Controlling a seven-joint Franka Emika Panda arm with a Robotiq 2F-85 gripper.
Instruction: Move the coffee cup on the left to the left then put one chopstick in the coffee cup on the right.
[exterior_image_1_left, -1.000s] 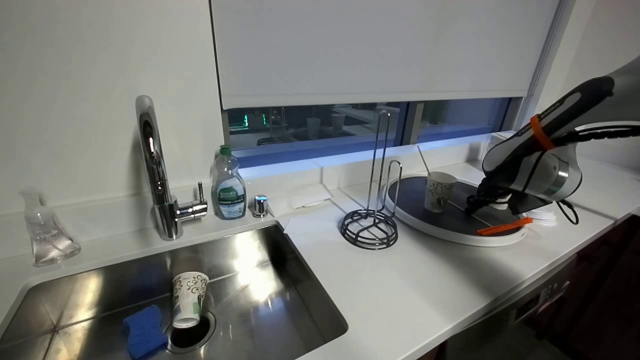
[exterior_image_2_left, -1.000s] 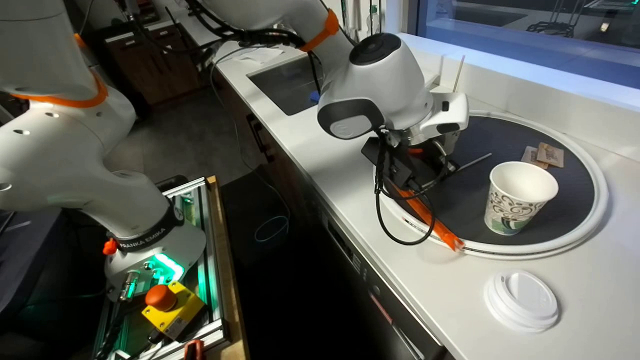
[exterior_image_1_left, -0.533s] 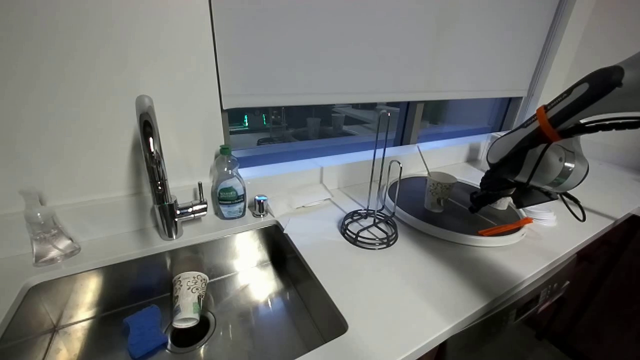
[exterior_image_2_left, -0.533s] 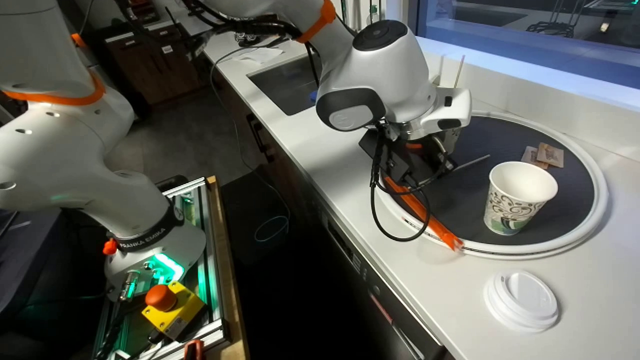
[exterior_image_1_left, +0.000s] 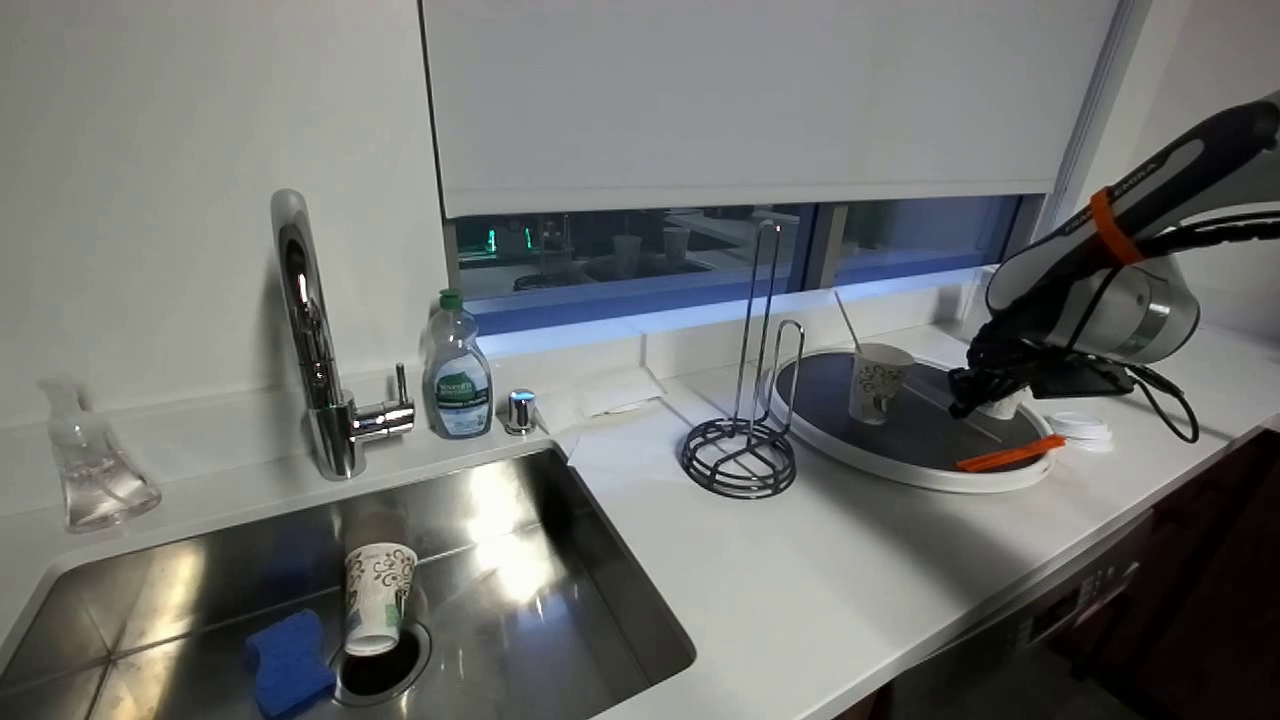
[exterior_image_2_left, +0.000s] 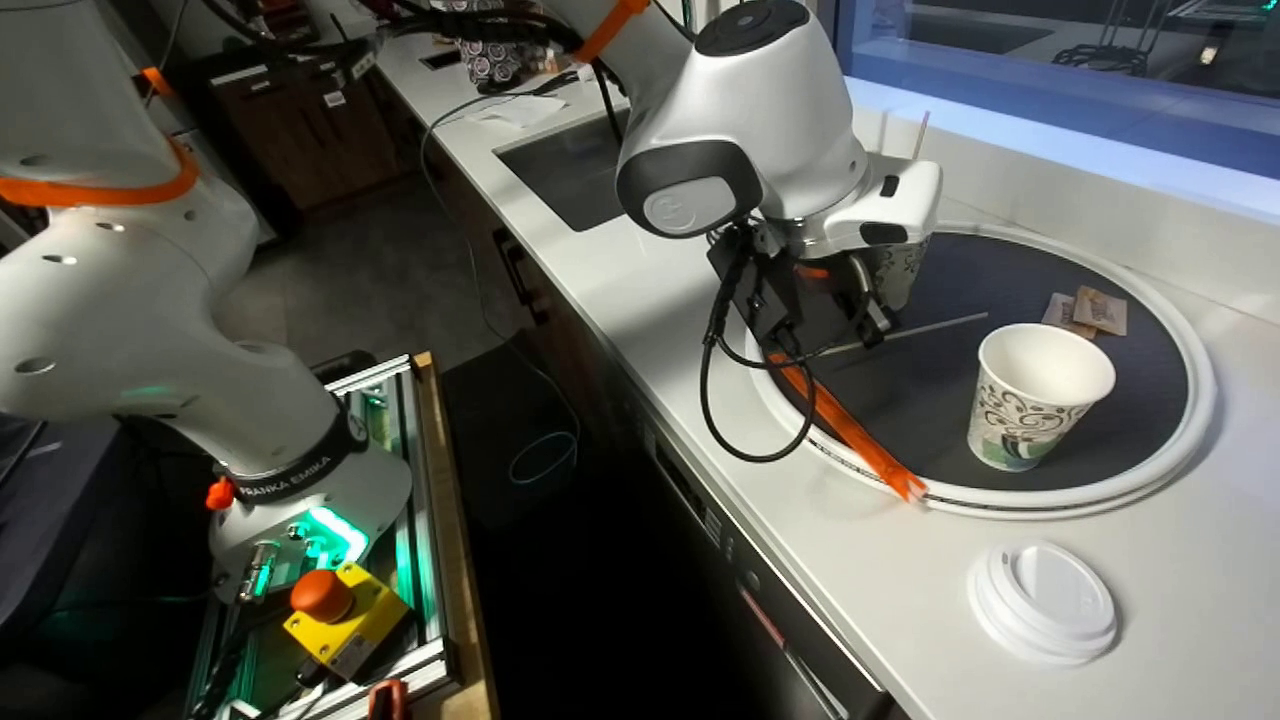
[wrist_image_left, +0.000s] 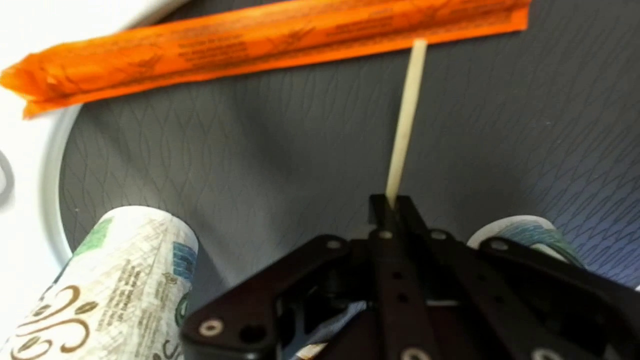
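My gripper (wrist_image_left: 393, 201) is shut on a thin pale chopstick (wrist_image_left: 406, 117) just over the dark round tray (exterior_image_2_left: 1150, 400). The chopstick also shows in both exterior views (exterior_image_1_left: 982, 431) (exterior_image_2_left: 940, 326), running out on both sides of the fingers. I cannot tell how far it is off the mat. An empty patterned coffee cup (exterior_image_2_left: 1035, 420) stands upright on the tray, partly hidden behind the gripper in an exterior view (exterior_image_1_left: 1003, 407). Another cup (exterior_image_1_left: 878, 388) stands upright with a chopstick (exterior_image_1_left: 848, 320) in it. Both cups show in part in the wrist view (wrist_image_left: 125, 285) (wrist_image_left: 530, 232).
An orange wrapper (wrist_image_left: 250, 45) lies along the tray's edge. Small brown packets (exterior_image_2_left: 1100, 310) lie on the tray. White lids (exterior_image_2_left: 1045, 600) lie on the counter. A wire stand (exterior_image_1_left: 740, 460) stands beside the tray. The sink (exterior_image_1_left: 520, 600) holds a cup and blue sponge.
My gripper has risen a little and moved to the right in an exterior view, with the chopstick still at its fingertips. The cups and wrapper have not moved.
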